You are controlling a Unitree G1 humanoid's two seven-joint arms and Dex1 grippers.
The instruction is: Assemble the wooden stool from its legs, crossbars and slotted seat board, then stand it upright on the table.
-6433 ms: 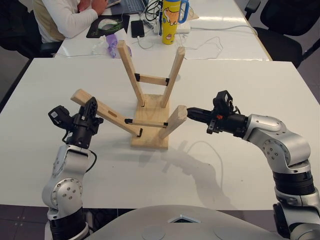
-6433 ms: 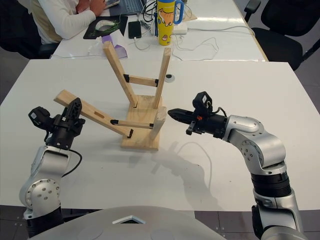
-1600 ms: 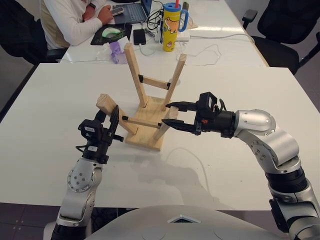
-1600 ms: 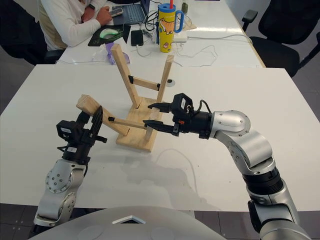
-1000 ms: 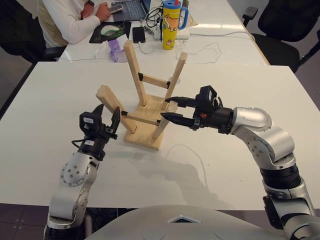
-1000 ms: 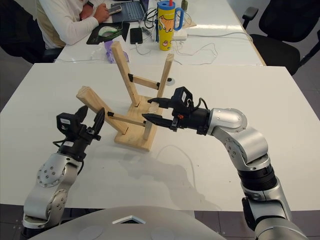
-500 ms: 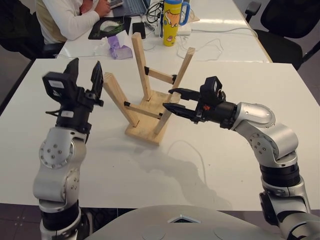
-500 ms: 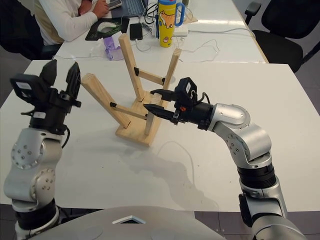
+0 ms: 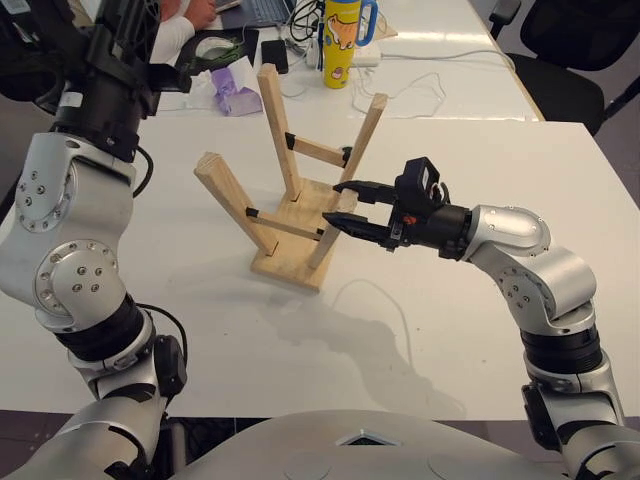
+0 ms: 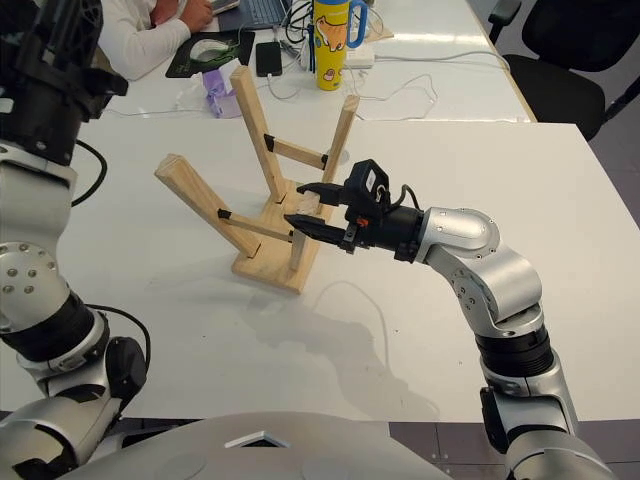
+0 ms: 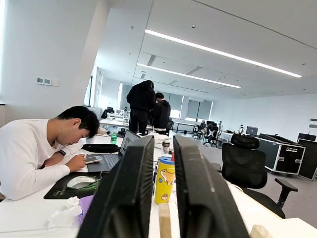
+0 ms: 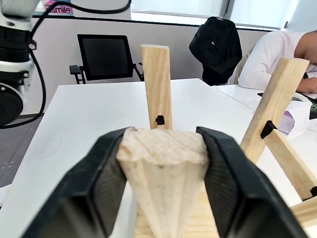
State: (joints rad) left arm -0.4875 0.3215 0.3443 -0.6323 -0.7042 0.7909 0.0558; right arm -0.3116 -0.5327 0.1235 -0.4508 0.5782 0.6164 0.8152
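Upside down near the middle of the desk (image 9: 450, 330): stool (image 9: 310, 205), seat board (image 9: 285, 270) flat. Near-left leg (image 9: 232, 205) just released by the left gripper (image 11: 163, 140), now raised past the far-left corner, jaws slightly apart and empty; near-right leg (image 9: 322, 250) clamped at its tip in the right gripper (image 9: 332, 207) jaws, so probably near flipping. Counted: four legs (image 9: 280, 130), two crossbars (image 9: 318, 152), one seat board.

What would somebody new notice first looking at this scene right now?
An upside-down wooden stool stands mid-table, seat board on the table, four legs splayed upward. The right gripper clamps the top of the near right leg, while the left gripper is high on the left, nearly shut and empty.
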